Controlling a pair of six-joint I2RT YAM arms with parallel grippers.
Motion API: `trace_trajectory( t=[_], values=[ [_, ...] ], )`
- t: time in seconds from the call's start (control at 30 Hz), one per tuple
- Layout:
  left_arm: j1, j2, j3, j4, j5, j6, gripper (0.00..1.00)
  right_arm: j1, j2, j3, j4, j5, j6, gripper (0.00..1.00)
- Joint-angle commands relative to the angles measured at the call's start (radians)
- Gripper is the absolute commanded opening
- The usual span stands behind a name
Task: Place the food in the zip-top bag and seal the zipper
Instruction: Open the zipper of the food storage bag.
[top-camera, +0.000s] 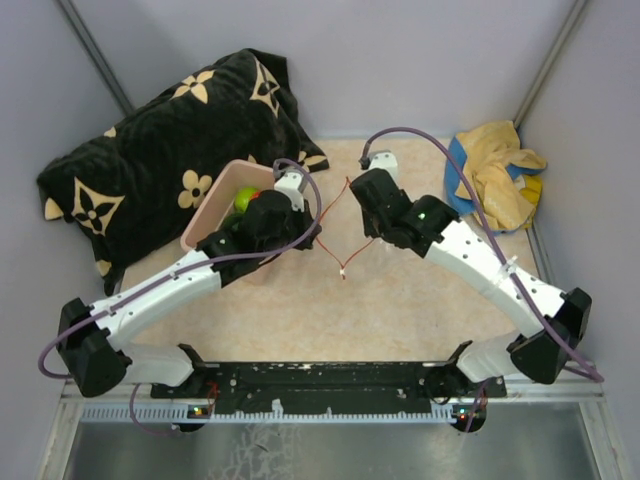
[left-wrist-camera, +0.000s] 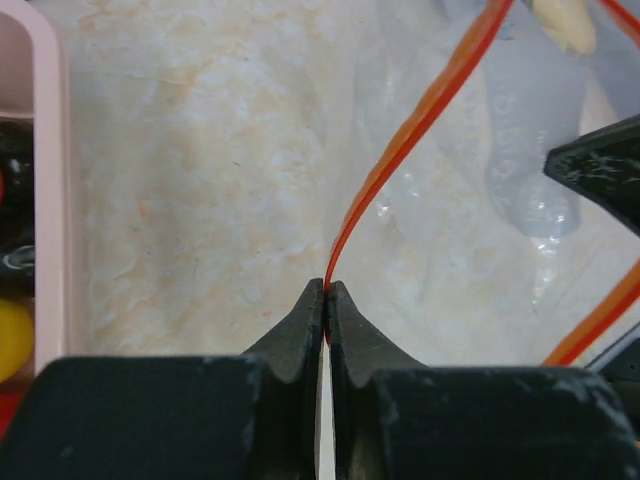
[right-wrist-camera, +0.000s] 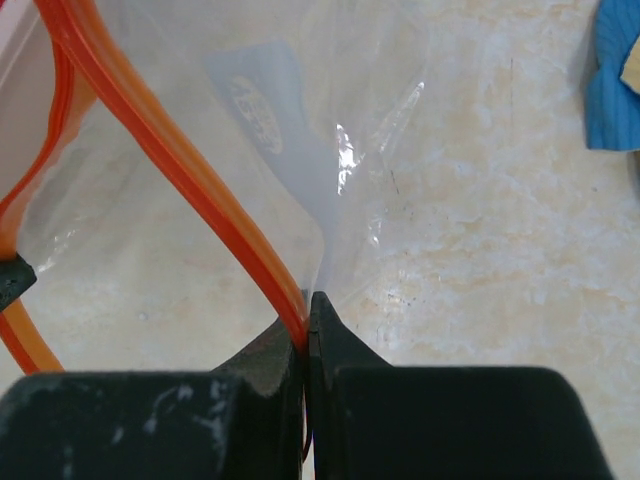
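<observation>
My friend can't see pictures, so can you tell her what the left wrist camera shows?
The left tool is pinched shut on the orange-red zipper of a see-through zip-top bag over a pale marbled table. At the left edge is a pink tub with a yellow toy inside.

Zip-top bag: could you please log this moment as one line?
left gripper shut on orange-red zipper strip | right gripper likewise | clear plastic zip-top bag mouth open | toy food in pink plastic tub
</observation>
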Motion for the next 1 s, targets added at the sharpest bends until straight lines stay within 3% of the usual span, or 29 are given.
trace_trajectory(
  t=[0.0, 0.27, 0.6, 0.73, 0.97],
  values=[
    [-0.002, -0.046, -0.024, 0.081, 0.086, -0.039, 0.09, -0.007, 0.001, -0.030, 0.074, 0.015, 0.004, 0.00],
    [0.016, -0.074, -0.045, 0.112, 0.155, -0.075, 0.45, -0.004, 0.046, -0.019, 0.048, 0.031, 0.000, 0.00],
    [0.066, -0.121, -0.046, 0.127, 0.252, -0.079, 0.78, -0.003, 0.091, 0.058, -0.013, 0.056, 0.014, 0.00],
    [0.069, -0.099, -0.040, 0.146, 0.310, -0.104, 0.83, 0.005, 0.122, 0.092, -0.038, 0.068, 0.028, 0.00],
    [0.067, 0.017, -0.065, 0.221, 0.382, -0.187, 0.81, 0.014, 0.154, 0.122, -0.040, 0.023, 0.046, 0.00]
  ],
)
